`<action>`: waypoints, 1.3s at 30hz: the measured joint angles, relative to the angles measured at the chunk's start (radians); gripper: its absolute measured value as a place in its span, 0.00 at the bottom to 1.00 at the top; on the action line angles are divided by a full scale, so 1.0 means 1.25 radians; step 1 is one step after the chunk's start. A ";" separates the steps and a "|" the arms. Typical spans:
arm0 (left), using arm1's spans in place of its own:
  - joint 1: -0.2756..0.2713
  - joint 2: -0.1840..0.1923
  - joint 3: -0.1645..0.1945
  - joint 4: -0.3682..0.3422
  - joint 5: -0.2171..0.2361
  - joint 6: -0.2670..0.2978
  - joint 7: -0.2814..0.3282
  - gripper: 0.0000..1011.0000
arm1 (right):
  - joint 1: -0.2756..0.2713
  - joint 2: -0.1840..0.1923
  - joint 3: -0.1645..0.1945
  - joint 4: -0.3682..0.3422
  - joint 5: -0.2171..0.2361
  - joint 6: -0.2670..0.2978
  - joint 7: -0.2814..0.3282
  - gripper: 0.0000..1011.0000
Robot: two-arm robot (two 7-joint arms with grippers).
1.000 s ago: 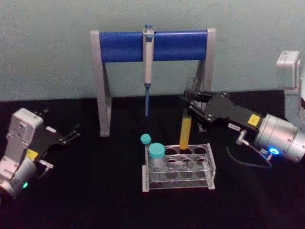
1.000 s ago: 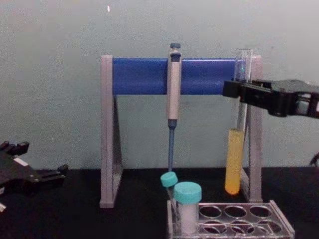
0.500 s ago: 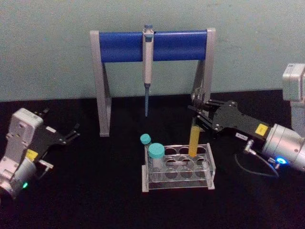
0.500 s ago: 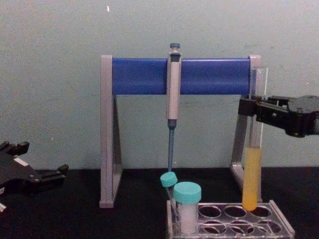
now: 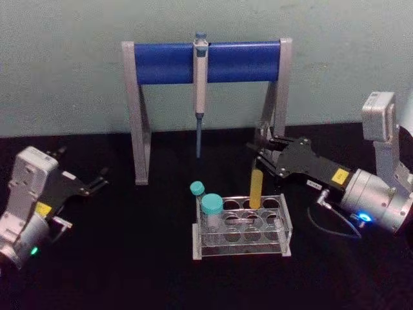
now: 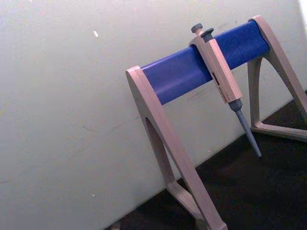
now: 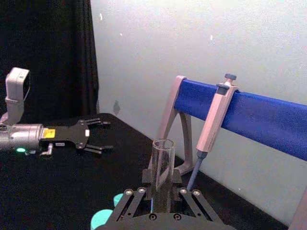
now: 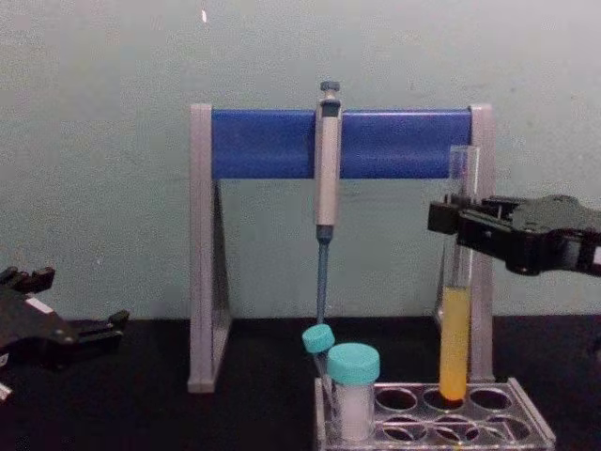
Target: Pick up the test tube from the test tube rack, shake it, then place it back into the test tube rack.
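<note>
Test tube (image 8: 456,324) upright, round bottom at mouth of back-row hole in test tube rack (image 8: 531,435). Right pincer (image 8: 453,218) clamped on upper glass, holding it vertical for clean insertion. Left pincer (image 5: 98,181) parked left, spread, empty.

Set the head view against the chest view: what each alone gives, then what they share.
Head view: the test tube rack whole from above, every row of holes. Chest view: side-on, the clear upper part of the test tube rising above the right gripper. Shared: the right gripper shut on the tube, its lower end at a back-row hole; the left gripper parked, open; the pipette hanging on the grey-and-blue stand.
</note>
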 joint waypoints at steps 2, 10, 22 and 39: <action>0.000 0.000 0.000 0.000 0.000 0.000 0.000 0.99 | 0.002 -0.004 -0.001 0.004 -0.004 -0.002 -0.002 0.23; 0.000 0.000 0.000 0.000 0.000 0.000 0.000 0.99 | 0.009 -0.024 -0.004 0.029 -0.021 -0.005 -0.004 0.23; 0.000 0.000 0.000 0.000 0.000 0.000 0.000 0.99 | 0.016 -0.040 -0.006 0.057 -0.032 -0.013 0.005 0.23; 0.000 0.000 0.000 0.000 0.000 0.000 0.000 0.99 | 0.025 -0.054 -0.015 0.095 -0.043 -0.006 0.016 0.23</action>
